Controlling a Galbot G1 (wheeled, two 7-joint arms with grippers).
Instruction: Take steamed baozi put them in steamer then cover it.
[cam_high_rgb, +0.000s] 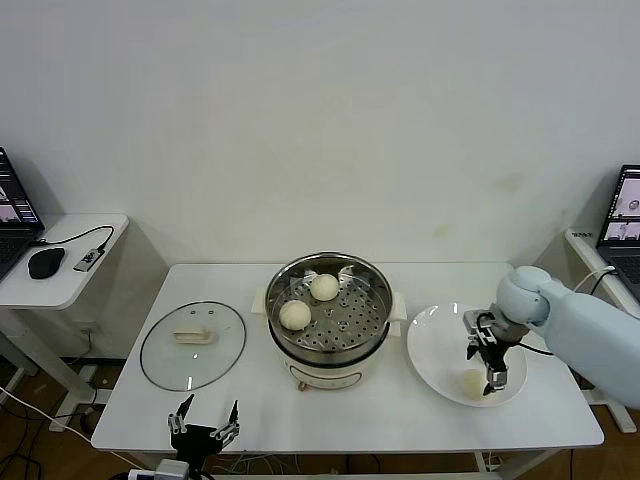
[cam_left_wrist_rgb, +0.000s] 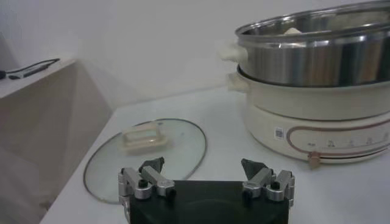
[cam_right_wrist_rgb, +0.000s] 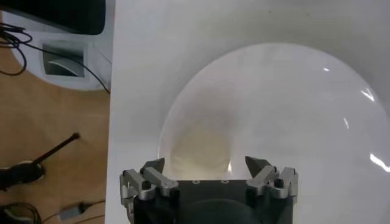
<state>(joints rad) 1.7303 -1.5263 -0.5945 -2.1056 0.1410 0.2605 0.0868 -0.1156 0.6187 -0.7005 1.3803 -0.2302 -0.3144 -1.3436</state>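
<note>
A: Steamer (cam_high_rgb: 328, 315) sits mid-table (cam_high_rgb: 250, 410) with two steamed baozi (cam_high_rgb: 295, 315) on its tray; bare tabletop runs along the front edge. Its glass lid (cam_high_rgb: 193, 344) lies flat to its left.

B: Plate (cam_high_rgb: 432, 340) on the right, near the table's right edge, carries one more bun (cam_high_rgb: 472, 382). Right gripper (cam_high_rgb: 488, 375) hovers over it, jaws spread wide, gripping nothing. Left gripper (cam_high_rgb: 204, 424) waits at the front edge, jaws apart, empty.

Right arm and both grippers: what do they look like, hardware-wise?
The right arm has a smooth pale blue-white shell with a rounded joint near the wrist and a thin black cable alongside it. The right gripper is dark, with silver metal parts. The left gripper has a black body, silver linkage blocks with black screws, and dark pointed fingertips. No markings visible.
</note>
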